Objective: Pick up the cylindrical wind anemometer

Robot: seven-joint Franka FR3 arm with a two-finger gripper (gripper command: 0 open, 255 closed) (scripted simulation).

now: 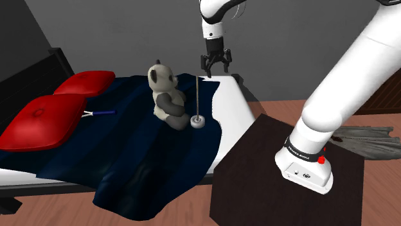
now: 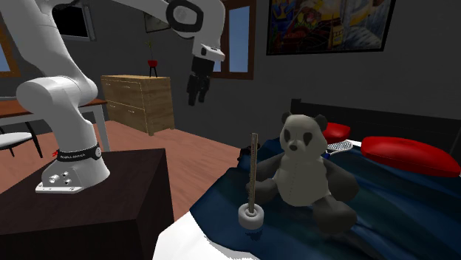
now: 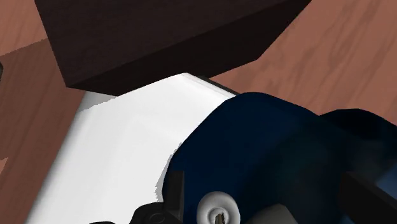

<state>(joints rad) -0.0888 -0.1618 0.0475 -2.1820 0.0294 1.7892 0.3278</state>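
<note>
Bed (image 1: 230,96) holds one anemometer (image 1: 196,119), one panda (image 1: 166,93), two red pillows (image 1: 40,121).

A panda plush (image 1: 166,96) crowds the anemometer (image 1: 197,121) on one side; above and elsewhere around it is open.

In the wrist view the bottom edge is cutting through the white round base of the anemometer (image 3: 218,210). In the shoulder view a red pillow (image 1: 40,121) near the head end of the bed (image 1: 232,106) is covering one end of a small blue-handled item (image 1: 103,112), too small to identify, and the white arm (image 1: 340,90) is hiding part of a grey heap (image 1: 369,138) on the floor (image 1: 279,109). In the second exterior view the panda (image 2: 303,170) is blocking part of that item, and the top edge is cropping the painting (image 2: 332,26).
</note>
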